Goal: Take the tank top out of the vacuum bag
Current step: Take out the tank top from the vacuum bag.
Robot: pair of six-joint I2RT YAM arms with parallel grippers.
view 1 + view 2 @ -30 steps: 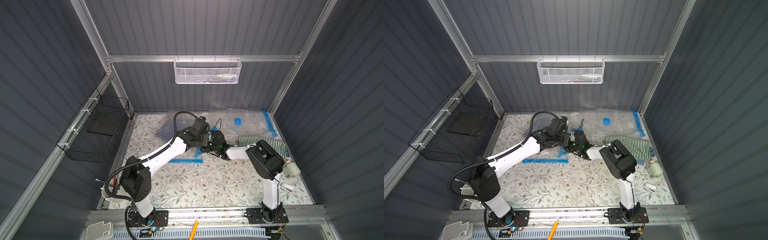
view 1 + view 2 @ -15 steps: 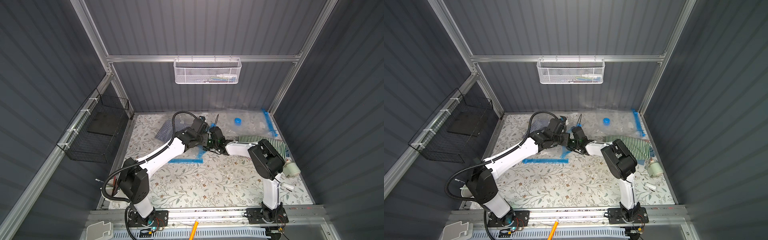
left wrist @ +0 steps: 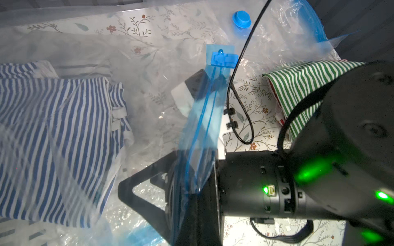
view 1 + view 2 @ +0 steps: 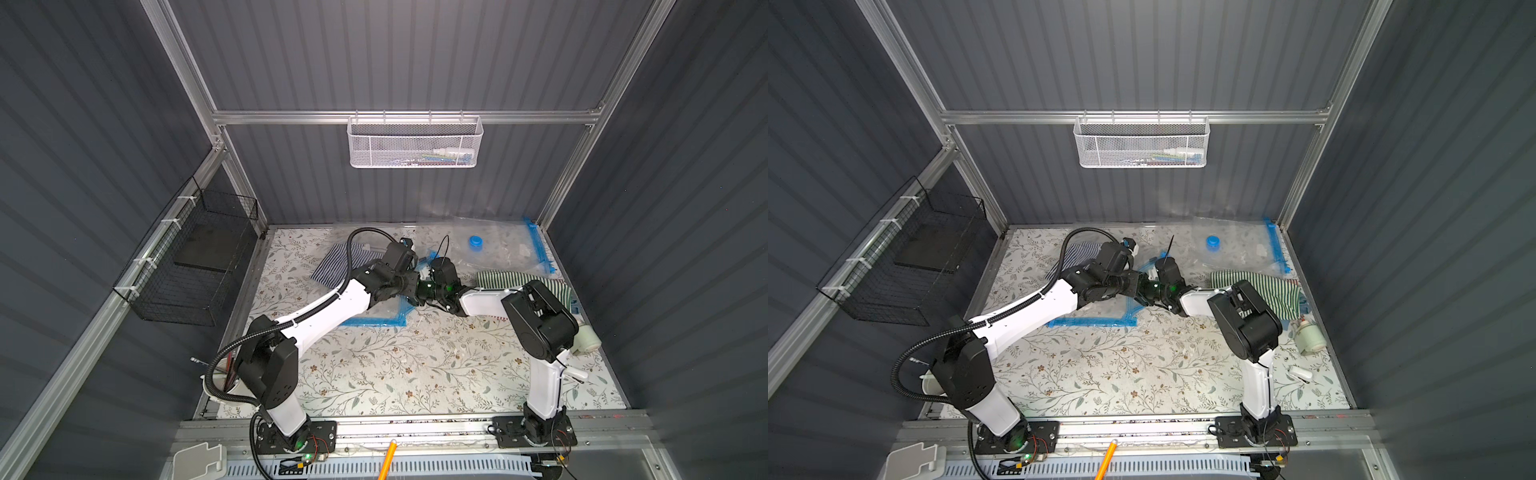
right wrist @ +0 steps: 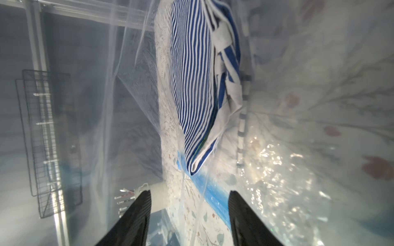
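Inside one vacuum bag, right hand gapes before one tank top; left hand pinches bag.

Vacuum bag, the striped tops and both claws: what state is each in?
Vacuum bag, mouth open, zip edge lifted.
Blue-striped tank top, inside the bag.
Left claw, shut on the bag's zip edge.
Right claw, open, at the bag's mouth.
Green-striped top, lying loose, outside the bag.

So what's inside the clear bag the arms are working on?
A folded blue-and-white striped tank top lies inside the vacuum bag, with the open right gripper pointing at it. Anything beneath the fabric is hidden.
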